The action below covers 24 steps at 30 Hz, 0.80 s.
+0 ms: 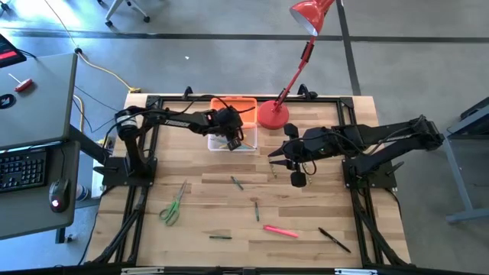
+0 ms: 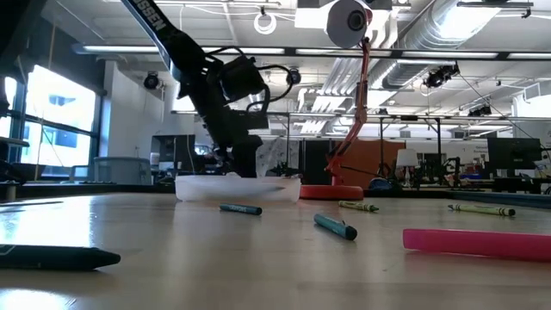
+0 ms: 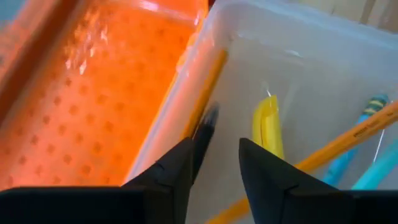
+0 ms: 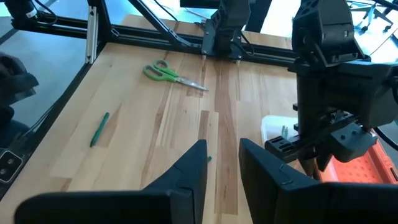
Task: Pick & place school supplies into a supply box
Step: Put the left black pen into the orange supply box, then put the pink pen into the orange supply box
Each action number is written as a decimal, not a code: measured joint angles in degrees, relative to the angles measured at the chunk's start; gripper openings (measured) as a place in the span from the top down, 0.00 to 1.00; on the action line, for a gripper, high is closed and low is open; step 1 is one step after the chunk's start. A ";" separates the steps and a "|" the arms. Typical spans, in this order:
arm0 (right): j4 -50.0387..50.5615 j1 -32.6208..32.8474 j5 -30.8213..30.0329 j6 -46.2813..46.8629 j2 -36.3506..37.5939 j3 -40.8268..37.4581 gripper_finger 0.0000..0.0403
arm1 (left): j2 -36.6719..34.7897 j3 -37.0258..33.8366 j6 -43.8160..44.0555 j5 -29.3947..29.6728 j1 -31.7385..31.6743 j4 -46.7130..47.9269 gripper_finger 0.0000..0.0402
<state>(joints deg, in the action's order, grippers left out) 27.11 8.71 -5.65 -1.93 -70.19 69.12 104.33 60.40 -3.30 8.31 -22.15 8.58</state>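
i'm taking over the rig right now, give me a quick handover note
Left gripper: over the supply box, fingers open, nothing between them; in the left wrist view a yellow marker and an orange pencil lie inside.
Right gripper: waiting mid-table by the red lamp base, fingers empty.
Done: several supplies are in the box.
Left on the table: green scissors, pink marker, black pen, a few green crayons, one at.

Exposed ceiling ducts (image 2: 448, 21) and bright windows (image 2: 52, 112) enclose the room; a grey side table (image 1: 38, 99) carries a keyboard (image 1: 19, 169).
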 joint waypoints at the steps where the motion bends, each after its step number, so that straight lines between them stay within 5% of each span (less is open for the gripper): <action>1: 0.00 0.02 0.00 0.00 0.00 0.00 0.82 | -0.03 0.02 -1.67 -0.30 0.02 -0.26 0.58; 10: -1.65 0.02 0.01 0.02 0.00 0.00 0.82 | -7.74 5.38 -3.18 -2.23 0.04 9.14 0.56; 16: -1.86 0.02 0.00 0.02 0.00 0.00 0.82 | -17.76 13.10 1.94 -4.91 0.36 22.56 0.56; 24: -1.73 0.00 0.02 0.02 0.00 0.00 0.82 | -33.51 13.88 3.51 -6.42 6.55 24.78 0.56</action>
<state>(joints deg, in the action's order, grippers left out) 25.39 8.71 -5.63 -1.91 -70.19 69.12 70.82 74.28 0.21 1.89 -15.60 33.36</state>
